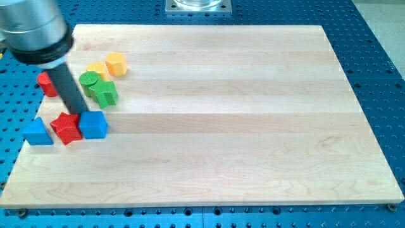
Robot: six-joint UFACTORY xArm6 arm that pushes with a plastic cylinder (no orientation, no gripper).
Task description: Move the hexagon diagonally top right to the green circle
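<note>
The yellow hexagon (116,64) sits near the board's top left, up and to the right of the green circle (89,80). A yellow block (97,68) lies between them, touching the circle. A green star (104,92) sits just below and right of the circle. My tip (80,114) is down at the junction of the red star (66,128) and the blue cube (93,124), well below the circle and the hexagon. The rod (66,88) partly hides a red block (46,83) at the left edge.
A blue triangle (37,132) lies at the left edge, next to the red star. The wooden board (240,126) rests on a blue perforated table. A metal mount (198,6) stands beyond the board's top edge.
</note>
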